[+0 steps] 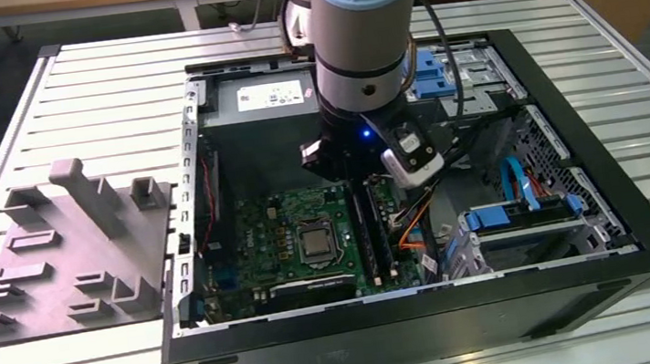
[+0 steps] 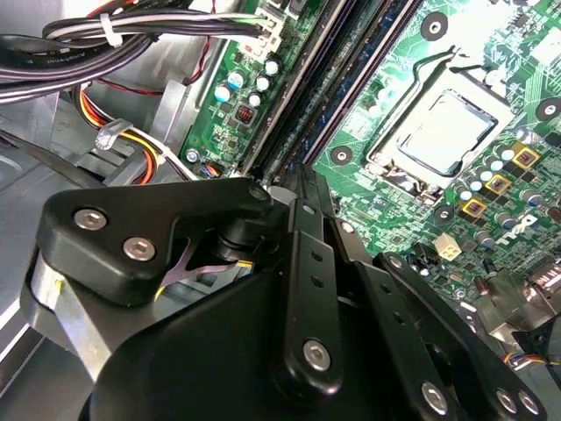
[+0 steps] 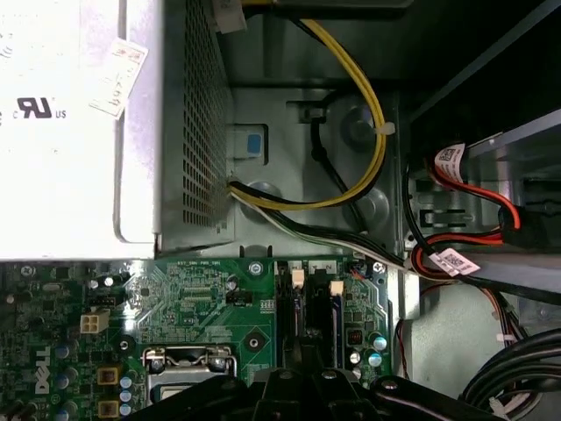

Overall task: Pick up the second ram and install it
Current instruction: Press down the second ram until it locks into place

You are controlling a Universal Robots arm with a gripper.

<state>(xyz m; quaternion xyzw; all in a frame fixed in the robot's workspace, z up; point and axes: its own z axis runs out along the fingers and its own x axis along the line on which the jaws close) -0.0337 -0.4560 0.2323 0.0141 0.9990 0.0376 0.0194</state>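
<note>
Second ram (image 1: 365, 228): slim, long, dark stick, standing on edge in the memory sockets of the green motherboard (image 1: 276, 233). It runs lengthwise just beside the processor socket (image 1: 313, 238), on the exterior view's right of it.

In the second wrist view its top edge (image 2: 355, 92) reads as a narrow dark blue strip, straight and level with the black sockets alongside. The first wrist view shows the same dark strip (image 3: 295, 311). One end is covered. Chips and label can't be made out, nor whether it is fully seated.
</note>
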